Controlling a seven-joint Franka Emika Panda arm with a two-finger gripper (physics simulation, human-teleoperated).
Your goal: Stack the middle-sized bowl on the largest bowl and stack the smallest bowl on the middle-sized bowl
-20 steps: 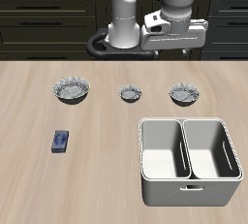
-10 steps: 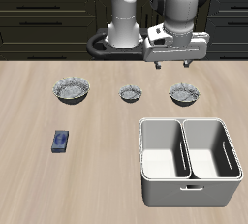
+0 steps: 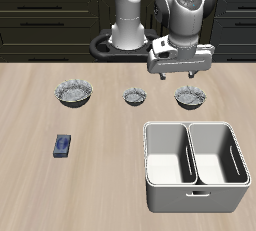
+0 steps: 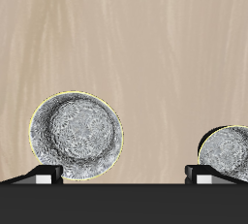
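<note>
From the exterior view we count three speckled bowls in a row on the tabletop (image 3: pixel 110 135): the largest bowl (image 3: pixel 74 94), the smallest bowl (image 3: pixel 135 96) and the middle-sized bowl (image 3: pixel 190 97), none stacked. Our end effector (image 3: pixel 179 72) hangs above the middle-sized one, empty with fingers spread. In the wrist view it (image 4: pixel 77 138) looks rigid, probably slick; we judge the thin rim the best hold.

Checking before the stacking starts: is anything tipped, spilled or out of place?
Nothing stands out. The largest bowl, smallest bowl and middle-sized bowl sit upright in a row, apart. The gripper hovers open above the middle-sized one.
</note>
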